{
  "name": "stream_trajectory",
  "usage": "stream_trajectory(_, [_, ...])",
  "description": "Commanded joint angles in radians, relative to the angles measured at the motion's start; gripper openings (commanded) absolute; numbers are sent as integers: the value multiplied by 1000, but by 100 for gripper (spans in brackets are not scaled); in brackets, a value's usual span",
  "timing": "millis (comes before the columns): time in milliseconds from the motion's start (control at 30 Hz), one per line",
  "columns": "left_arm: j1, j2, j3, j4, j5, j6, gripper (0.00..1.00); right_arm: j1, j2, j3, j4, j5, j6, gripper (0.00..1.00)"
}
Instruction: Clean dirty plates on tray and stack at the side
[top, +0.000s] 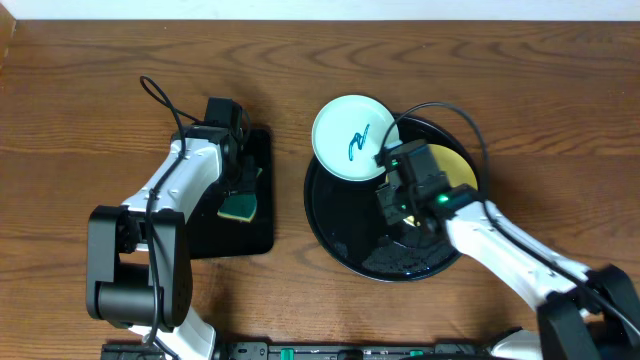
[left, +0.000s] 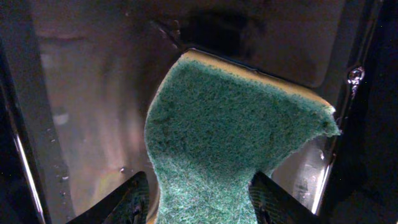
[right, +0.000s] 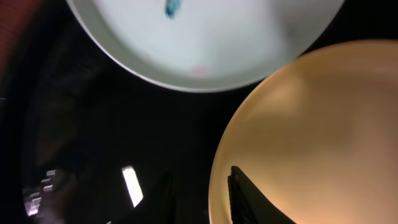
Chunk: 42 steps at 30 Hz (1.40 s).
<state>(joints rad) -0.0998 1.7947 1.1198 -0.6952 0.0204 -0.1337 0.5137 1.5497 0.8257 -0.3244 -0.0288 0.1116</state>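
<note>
A pale mint-white plate (top: 352, 138) with a teal scribble leans on the far left rim of the round black tray (top: 335, 215). The pale yellow plate (top: 460, 172) lies in the tray's far right part, mostly under my right arm. My right gripper (top: 393, 178) is part open at the yellow plate's (right: 311, 124) left rim, one finger over the plate and one over the tray (right: 93, 124); the mint plate (right: 205, 37) lies just ahead of the gripper (right: 199, 193). A third plate is not in view. My left gripper (left: 199, 199) pinches a green sponge (left: 236, 137).
The green sponge (top: 239, 207) lies on a small rectangular black tray (top: 230, 238) at the left, under my left gripper (top: 240, 188). Its green top (left: 93, 93) shows in the left wrist view. Brown wooden table (top: 90, 120) surrounds both trays.
</note>
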Motion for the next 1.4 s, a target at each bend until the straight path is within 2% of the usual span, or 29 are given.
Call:
stream_trajectory(0, [4, 16, -5, -3, -2, -2, 54, 45, 45, 11, 15, 180, 87, 24])
stream_trajectory(200, [4, 16, -5, -3, -2, -2, 55, 83, 56, 11, 45, 257, 120, 22])
stream_trajectory(533, [4, 16, -5, -3, -2, -2, 54, 85, 79, 11, 37, 253, 218, 17])
stream_trajectory(833, [4, 16, -5, -3, -2, -2, 54, 96, 126, 11, 68, 196, 218, 19])
stream_trajectory(1033, [4, 16, -5, -3, -2, -2, 54, 96, 126, 11, 74, 214, 217, 12])
stream_trajectory(1200, [4, 16, -5, -3, -2, -2, 54, 96, 126, 11, 74, 228, 217, 1])
stream_trajectory(1367, [4, 16, -5, -3, -2, -2, 54, 96, 126, 12, 74, 235, 217, 1])
